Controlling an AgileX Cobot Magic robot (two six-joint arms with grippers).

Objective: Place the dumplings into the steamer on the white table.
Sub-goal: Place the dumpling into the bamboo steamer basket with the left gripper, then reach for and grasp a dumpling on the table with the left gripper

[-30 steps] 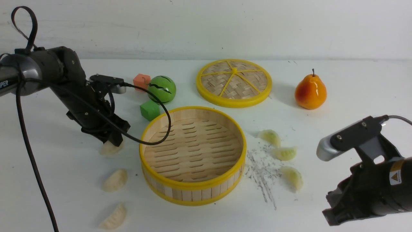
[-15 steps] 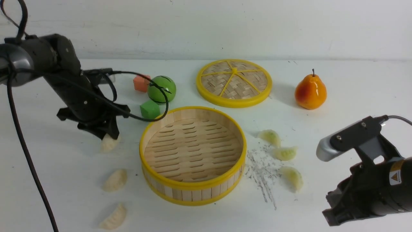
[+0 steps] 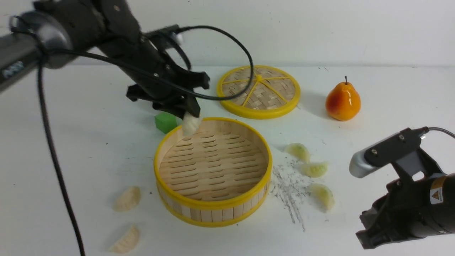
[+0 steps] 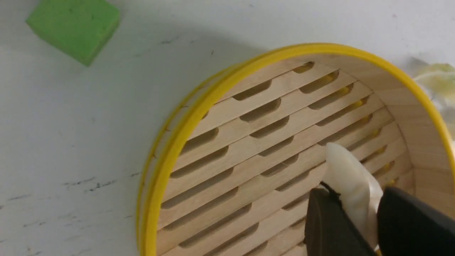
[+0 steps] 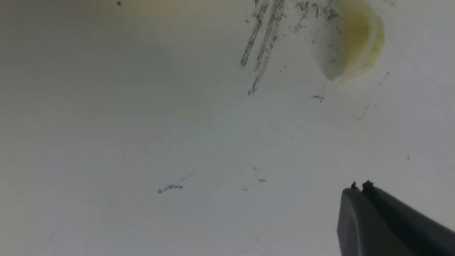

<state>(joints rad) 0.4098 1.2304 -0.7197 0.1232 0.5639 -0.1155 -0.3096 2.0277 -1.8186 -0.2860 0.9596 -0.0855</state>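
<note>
White table point(image 3: 71, 149), scuffed and matte, runs back to a plain pale wall. At far left 2 cream dumplings point(image 3: 127, 199) lie on it, pleated crescents well apart from the steamer point(image 3: 213, 213). Next, the left gripper point(image 3: 189, 115) hangs over the steamer's far left rim, its black jaws pinching a 3rd cream dumpling point(image 4: 350, 181) by 1 end, the free tip pointing down above the slatted floor without touching it. That narrow hold on a smooth, rounded toy looks easy to lose. Let go this close to the edge, the dumpling could strike the yellow rim and hop out toward the green block point(image 3: 165, 121) just beside it. The steamer is a shallow round of bamboo strips, probably light, so a low jaw could shove it. Behind it lies the flat woven lid point(image 3: 258, 90) with yellow spokes. To the right, 3 pale green dumplings point(image 3: 314, 169) wait beside dark scratch marks point(image 3: 289, 188), with a glossy pear point(image 3: 343, 101) farther back. Last, the right gripper point(image 5: 359, 185) hovers low with its jaws pressed together, holding nothing.
</note>
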